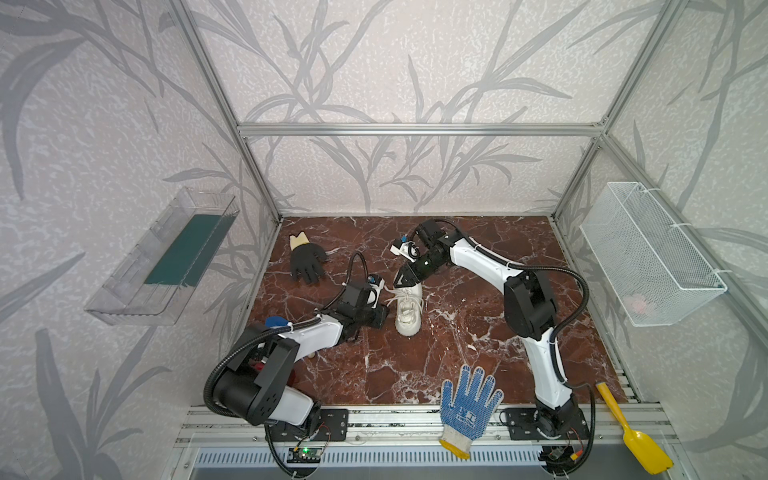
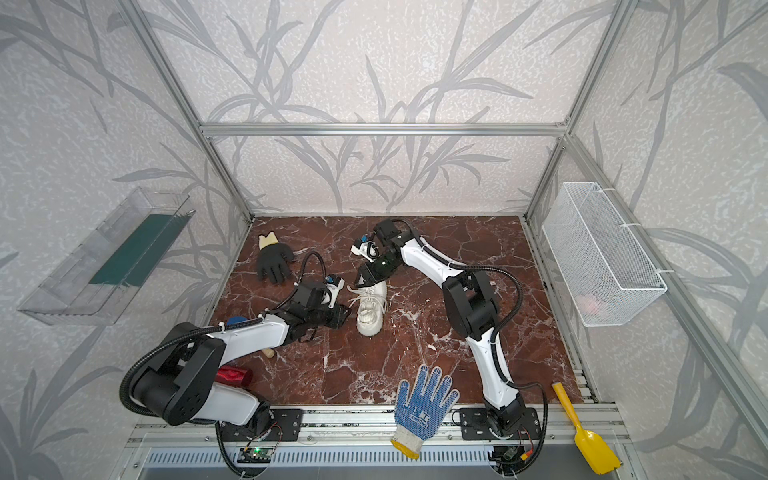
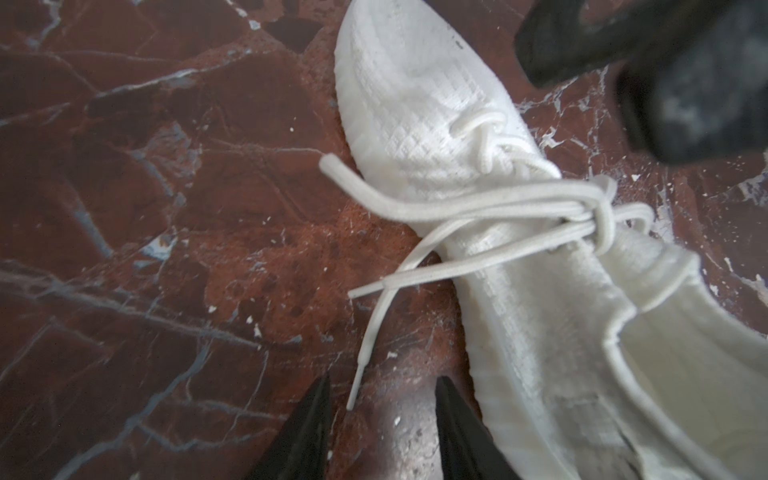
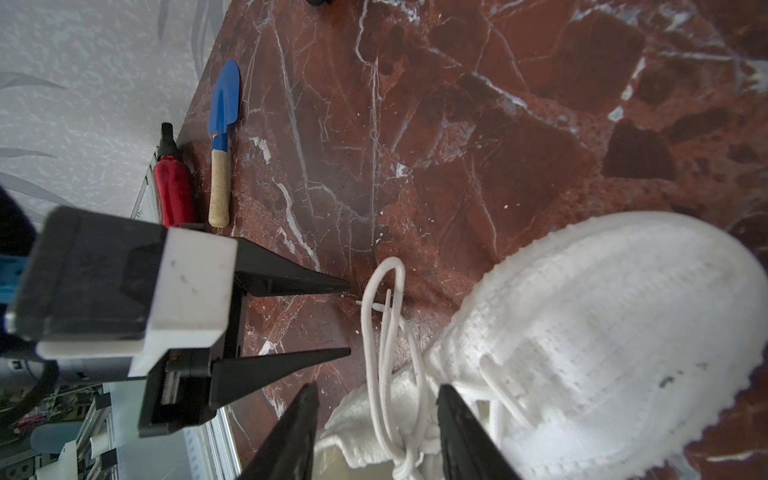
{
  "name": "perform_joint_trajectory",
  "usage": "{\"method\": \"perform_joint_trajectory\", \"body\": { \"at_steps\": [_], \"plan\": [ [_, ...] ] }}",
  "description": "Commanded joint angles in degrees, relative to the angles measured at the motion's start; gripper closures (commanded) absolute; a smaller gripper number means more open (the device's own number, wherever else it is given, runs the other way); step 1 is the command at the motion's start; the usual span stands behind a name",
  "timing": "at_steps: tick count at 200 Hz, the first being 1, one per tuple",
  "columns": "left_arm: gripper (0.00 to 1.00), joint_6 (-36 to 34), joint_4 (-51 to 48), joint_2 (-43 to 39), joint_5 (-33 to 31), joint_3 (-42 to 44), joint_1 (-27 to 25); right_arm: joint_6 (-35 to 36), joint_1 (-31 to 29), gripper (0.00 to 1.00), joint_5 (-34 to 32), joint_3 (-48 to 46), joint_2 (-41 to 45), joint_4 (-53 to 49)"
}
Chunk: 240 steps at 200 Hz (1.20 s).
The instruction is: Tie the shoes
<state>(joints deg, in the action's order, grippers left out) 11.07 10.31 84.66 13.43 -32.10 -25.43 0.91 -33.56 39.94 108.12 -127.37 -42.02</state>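
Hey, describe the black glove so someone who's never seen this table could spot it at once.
On the red marble table, look to the far left corner, beyond the sneaker. The black glove lies flat there, fingers spread. Its black colour sets it apart from the blue-dotted glove at the near edge.

- Off-white sneaker (image 2: 371,311) lies mid-tabletop (image 2: 436,340), its laces (image 2: 355,300) splayed leftward.
- Left tool (image 2: 345,314) sits just beside it; right tool (image 2: 362,283) is at its far end.
- Blue dotted glove (image 2: 422,401) lies at the front edge.
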Motion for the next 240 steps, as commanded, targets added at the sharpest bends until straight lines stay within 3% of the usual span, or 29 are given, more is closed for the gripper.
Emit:
{"method": "perform_joint_trajectory", "body": {
  "at_steps": [1, 103, 150, 175, 240],
  "plan": [
    [0.56, -0.25, 3.80, 2.52, 2.05, -0.71, 0.14, 0.05, 0.80, 0.52, 0.57, 1.09, 0.96, -1.37],
    [0.66, -1.98, 16.01, 8.20, 0.76, 2.50, 0.05, -0.16, 2.41, 0.52, 2.23, -0.54, 2.34, -0.86],
    [0.91, -2.49, 18.17, 8.46, -0.02, 4.31, 0.19, -0.46, 2.43, 0.52, 3.28, -0.72, 2.00, -0.15],
    [0.99, -3.09, 18.76, 7.66, -1.34, 4.93, 0.14, -0.90, 2.38, 0.52, 5.47, -0.61, 1.32, 0.72],
    [1.00, -3.79, 13.71, 6.07, -1.49, 2.62, 1.78, -3.39, 2.14, 0.53, 10.61, 1.31, -2.56, 2.11]
  ]
}}
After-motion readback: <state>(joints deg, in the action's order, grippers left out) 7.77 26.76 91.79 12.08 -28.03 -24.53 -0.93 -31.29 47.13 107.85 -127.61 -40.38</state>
